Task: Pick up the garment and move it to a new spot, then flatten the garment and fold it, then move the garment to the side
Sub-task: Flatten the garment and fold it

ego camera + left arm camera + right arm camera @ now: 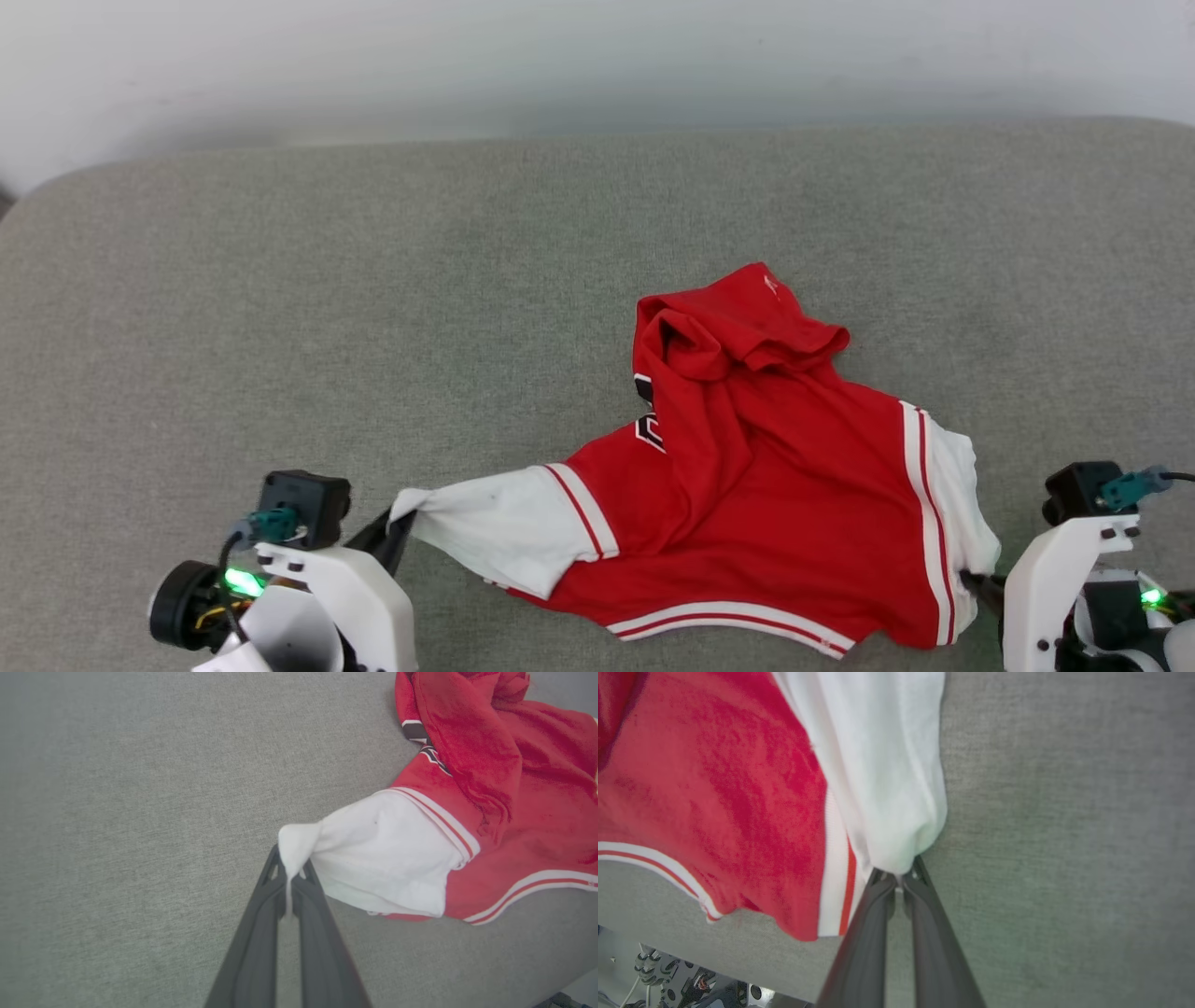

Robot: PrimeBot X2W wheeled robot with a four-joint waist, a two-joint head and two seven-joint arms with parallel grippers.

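left tool (290, 872), right tool (899, 878) (both) clamped

My head camera looks forward and steeply down from well above, taking in the grey cushion (373, 327) to its far edge and the pale wall (560, 56) beyond. My left wrist camera sits low and close, facing along my left gripper (290, 877) across the cushion toward the garment (514, 812). My right wrist camera faces along my right gripper (900, 879), nearer yet, cloth crowding the lens. All three share the garment: head and left wrist its one white sleeve (495, 532), head and right wrist the other white sleeve (952, 504) and the striped hem (728, 616).
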